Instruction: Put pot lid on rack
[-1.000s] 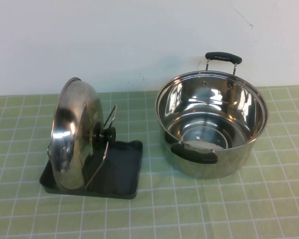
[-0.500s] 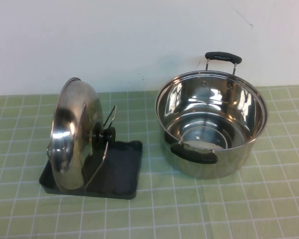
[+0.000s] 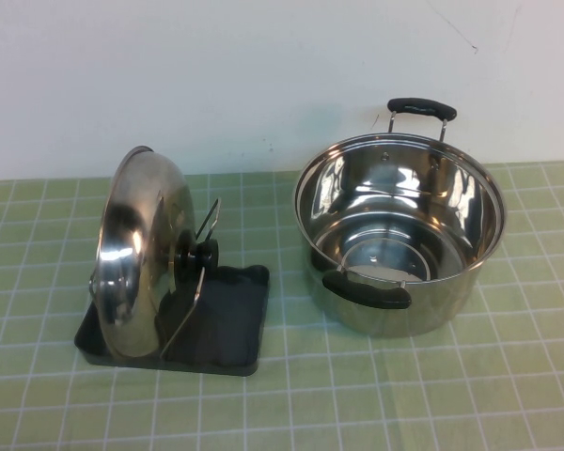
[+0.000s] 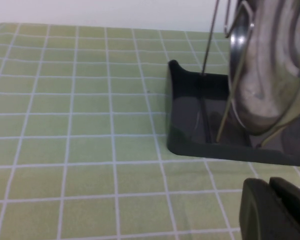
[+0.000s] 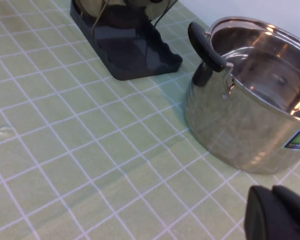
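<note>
Green checked cloth (image 3: 432, 395), pot lid (image 3: 136, 254) unmoved on rack (image 3: 230, 324) — left claw (image 4: 277, 210), right claw (image 5: 277, 212) raised nearby, both shut and empty

No readable text is showing anywhere. The pot (image 5: 250, 100) is carrying a small green and blue sticker (image 5: 297, 139) low on its outer wall, seen in the right wrist view, but its print is too small to read.

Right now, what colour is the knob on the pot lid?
Black. The knob sits at the centre of the shiny steel pot lid, clearest in the high view.
</note>
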